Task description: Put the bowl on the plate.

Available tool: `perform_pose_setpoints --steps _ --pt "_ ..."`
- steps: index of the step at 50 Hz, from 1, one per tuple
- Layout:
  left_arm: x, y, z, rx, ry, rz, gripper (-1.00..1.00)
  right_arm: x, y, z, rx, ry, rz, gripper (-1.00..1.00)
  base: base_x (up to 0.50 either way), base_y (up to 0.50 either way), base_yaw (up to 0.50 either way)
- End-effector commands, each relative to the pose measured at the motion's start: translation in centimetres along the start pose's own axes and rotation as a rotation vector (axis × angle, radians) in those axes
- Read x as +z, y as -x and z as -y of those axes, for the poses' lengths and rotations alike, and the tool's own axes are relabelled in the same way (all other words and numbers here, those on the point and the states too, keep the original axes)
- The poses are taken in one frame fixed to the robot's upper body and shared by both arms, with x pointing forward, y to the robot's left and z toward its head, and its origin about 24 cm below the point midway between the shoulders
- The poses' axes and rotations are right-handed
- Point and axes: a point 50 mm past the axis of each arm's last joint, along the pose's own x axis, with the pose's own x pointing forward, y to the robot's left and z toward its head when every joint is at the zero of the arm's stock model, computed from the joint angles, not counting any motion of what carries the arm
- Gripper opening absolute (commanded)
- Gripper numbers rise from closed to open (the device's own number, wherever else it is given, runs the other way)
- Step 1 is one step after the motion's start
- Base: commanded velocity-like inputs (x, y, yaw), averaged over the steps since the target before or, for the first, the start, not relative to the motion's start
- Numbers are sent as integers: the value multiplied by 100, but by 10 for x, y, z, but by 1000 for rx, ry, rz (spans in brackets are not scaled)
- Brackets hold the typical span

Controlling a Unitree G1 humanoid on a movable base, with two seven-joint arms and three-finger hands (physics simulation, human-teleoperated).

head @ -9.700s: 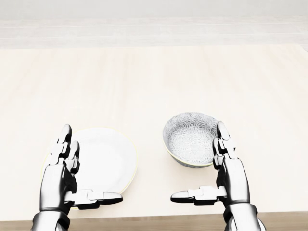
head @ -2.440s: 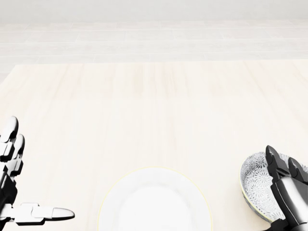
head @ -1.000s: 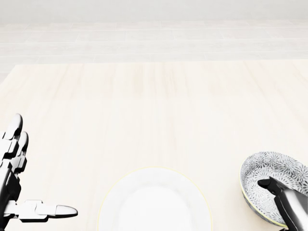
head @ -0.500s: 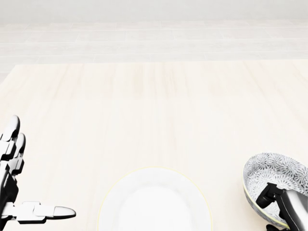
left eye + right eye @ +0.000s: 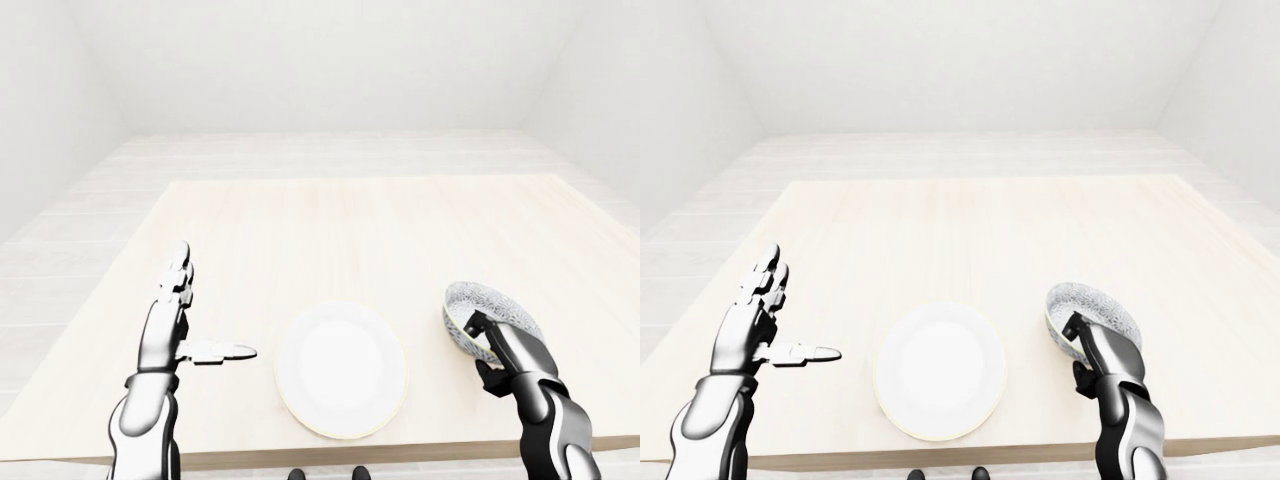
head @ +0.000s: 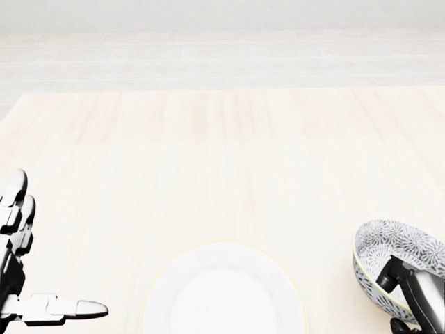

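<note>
Gripping the bowl (image 5: 486, 313) by one edge only was where I judged the trouble would come from: the right hand (image 5: 503, 352) had pinched the rim nearest the robot, fingers reaching down inside the patterned wall and the thumb apparently underneath, though the underside was hidden. With all the weight hanging off a single point, the bowl could pivot in the pinch or slide out as it was carried across to the plate (image 5: 341, 368). It already looked tipped in the eye views, its far rim lower than the held side, so it might come down edge first and skid on the glossy plate or land off centre. Whether it was fully clear of the table (image 5: 350, 230) I could not tell

The right hand was closed on that rim, its fingers drawn together around it and touching nothing else. The bowl sat to the right of the plate in all three views, near it but with a strip of bare table between them, close to the table's bottom edge. The left hand (image 5: 176, 322) hovered to the left of the plate, well apart from it, fingers (image 5: 181, 272) straight and thumb spread sideways, holding nothing
</note>
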Motion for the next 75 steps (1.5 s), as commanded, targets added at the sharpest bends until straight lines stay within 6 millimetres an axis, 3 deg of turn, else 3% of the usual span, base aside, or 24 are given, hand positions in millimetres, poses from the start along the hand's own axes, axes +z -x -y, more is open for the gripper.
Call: perform_pose_setpoints --steps 1,13,46,62,75 --pt "1 -2 2 -1 -1 4 100 9 2 7 -10 37 23 -97 0 0 0" --pt "4 -7 4 -9 -6 21 100 24 8 21 -10 119 52 -97 0 0 0" --pt "2 -9 6 -14 -2 13 100 54 19 29 -61 226 96 -97 0 0 0" --pt "1 -9 8 -17 -7 8 100 83 24 46 -135 280 179 -94 0 0 0" --pt "0 -10 8 -19 -8 3 100 108 32 44 -135 333 237 -93 0 0 0"
